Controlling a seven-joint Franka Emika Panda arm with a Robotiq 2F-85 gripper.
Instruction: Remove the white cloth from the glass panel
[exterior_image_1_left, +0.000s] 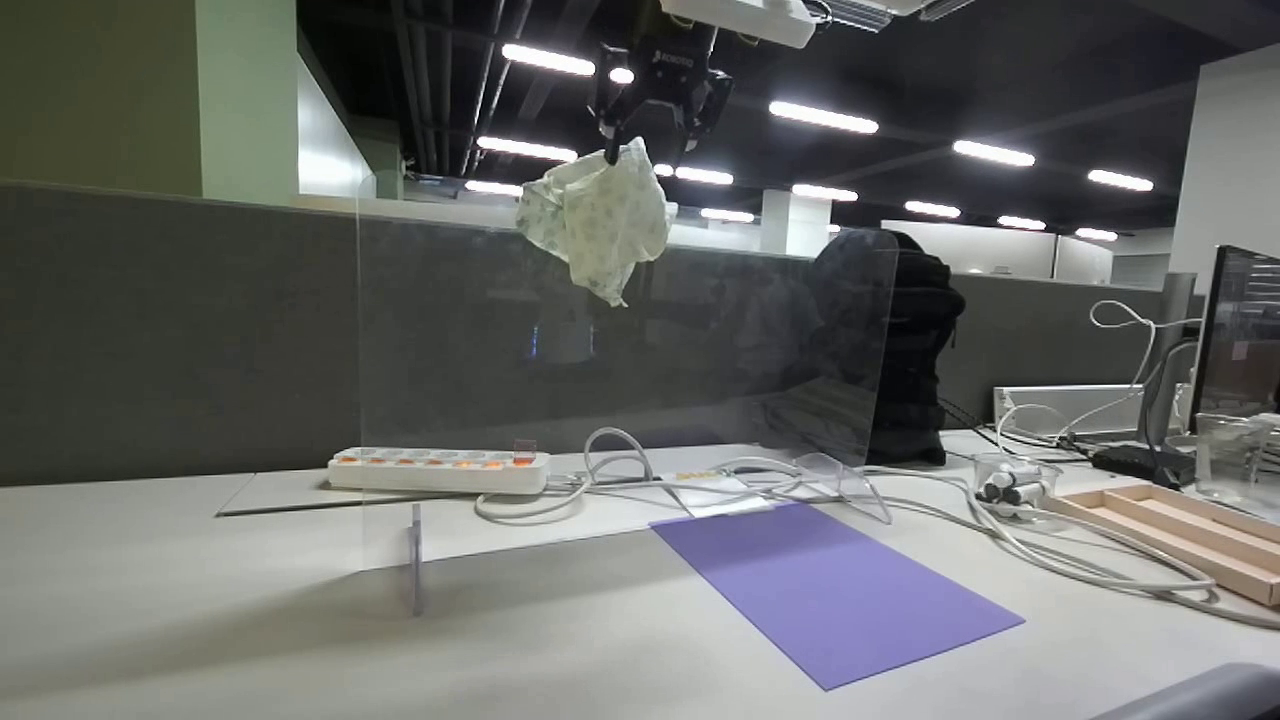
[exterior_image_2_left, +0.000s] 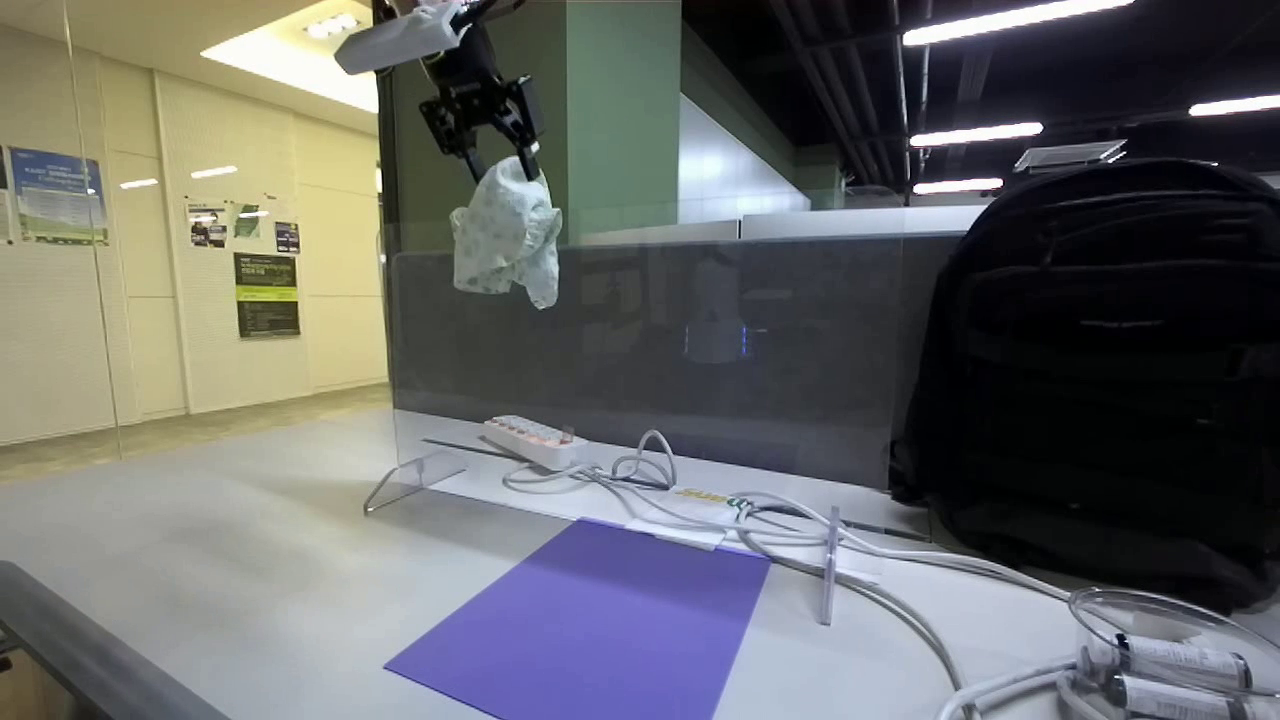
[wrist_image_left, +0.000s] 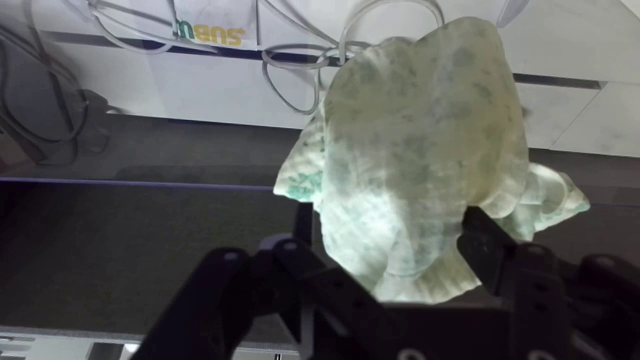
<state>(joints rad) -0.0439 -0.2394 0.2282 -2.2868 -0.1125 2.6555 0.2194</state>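
The claw (wrist_image_left: 387, 219) is spread apart, the green-speckled white cloth (exterior_image_1_left: 612, 220) between and below its tips, at the top edge of the clear panel (exterior_image_1_left: 460, 320); contact is unclear. That edge runs bare either side; beyond stands a grey partition (exterior_image_1_left: 180, 340).

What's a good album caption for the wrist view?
The robot's open gripper frames a green-patterned white cloth, with a dark grey partition behind.

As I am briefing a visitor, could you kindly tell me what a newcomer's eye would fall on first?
Probably the white cloth at the open gripper, seen across the top edge of the clear panel in both exterior views. Next, perhaps, the vivid purple sheet lying on the table, then the bulky black backpack by the grey partition.
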